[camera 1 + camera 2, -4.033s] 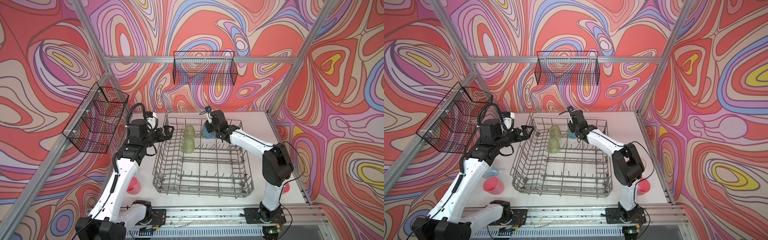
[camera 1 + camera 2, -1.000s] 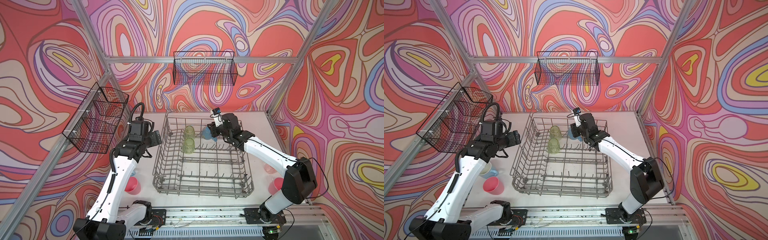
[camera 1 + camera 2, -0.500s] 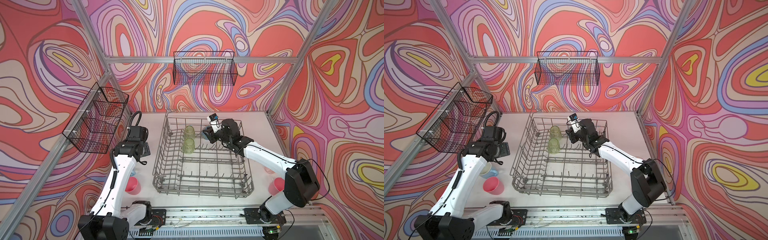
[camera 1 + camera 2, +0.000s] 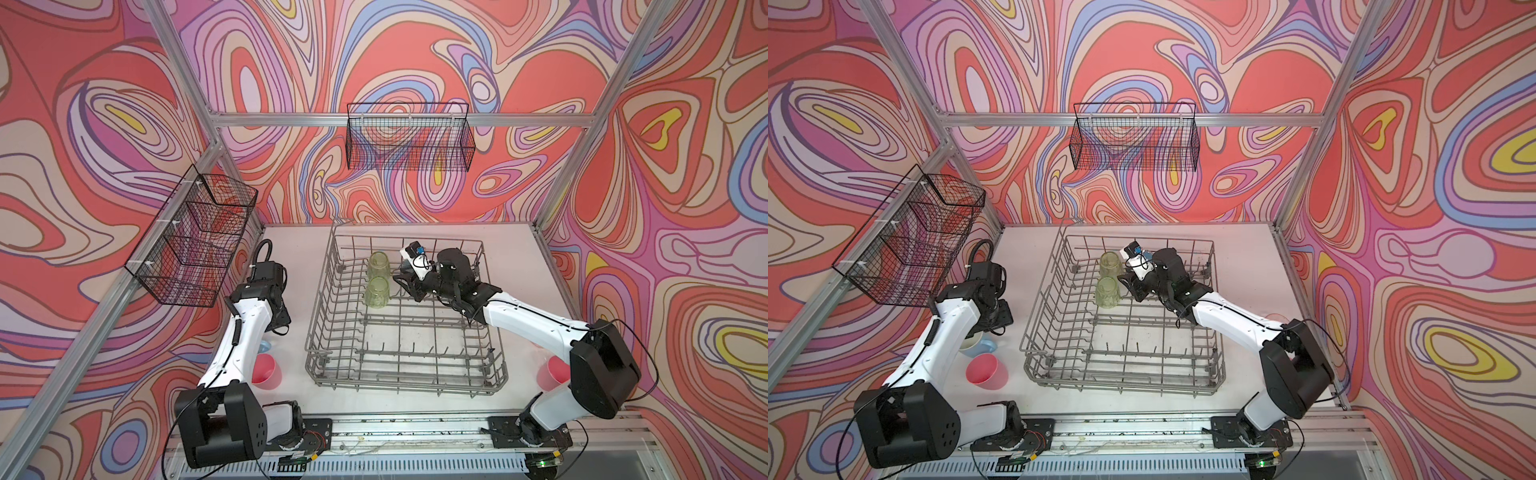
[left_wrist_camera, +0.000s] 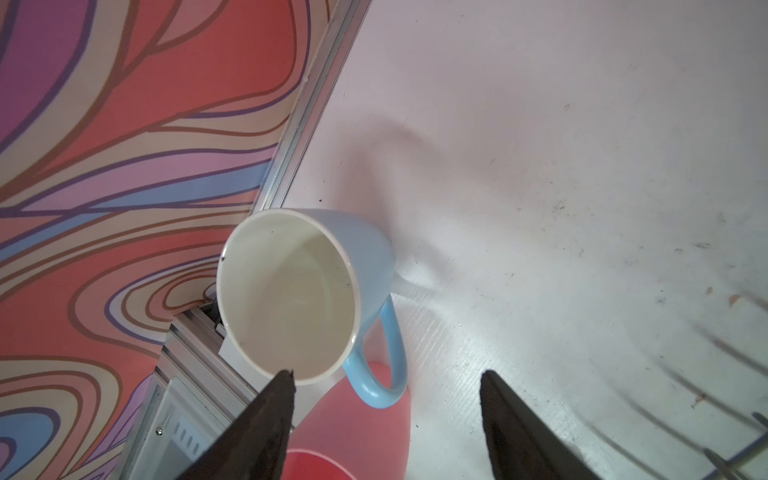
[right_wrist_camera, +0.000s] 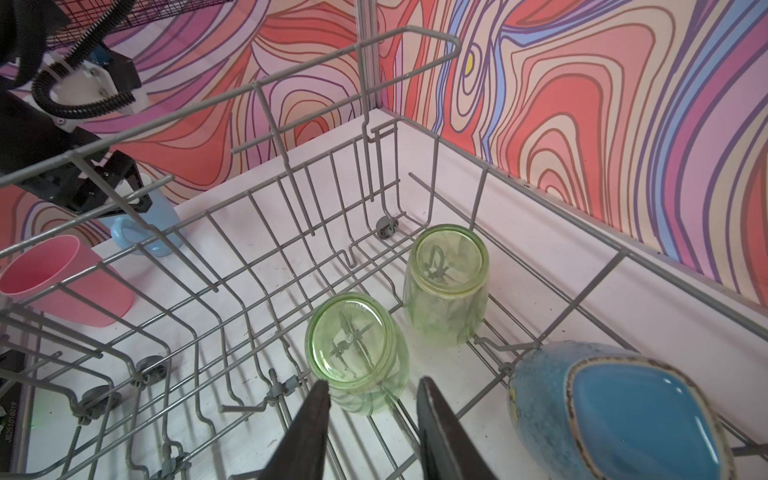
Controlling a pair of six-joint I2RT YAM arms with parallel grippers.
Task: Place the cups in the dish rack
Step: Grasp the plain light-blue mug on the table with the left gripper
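The grey dish rack (image 4: 399, 384) stands mid-table. Two yellow-green tumblers (image 4: 377, 292) (image 4: 378, 264) sit upside down in its far left part, and a blue mug (image 6: 615, 409) sits upside down beside them. My right gripper (image 6: 372, 382) hovers open and empty just to the right of the tumblers. Left of the rack a blue mug (image 5: 307, 286) stands upright on the table, touching an opaque pink cup (image 5: 353, 428). My left gripper (image 5: 384, 374) hangs open above the mug's handle, holding nothing. Another pink cup (image 4: 550, 372) stands at the right, partly behind the arm.
Black mesh baskets hang on the left wall (image 4: 195, 245) and the back wall (image 4: 409, 141). An aluminium frame rail (image 5: 307, 108) runs along the table edge close behind the blue mug. The near rows of the rack hold only tines.
My left gripper has swung down from beside the rack to above the blue mug and narrowed somewhat. My right gripper has left the other blue mug in the rack and shifted towards the tumblers.
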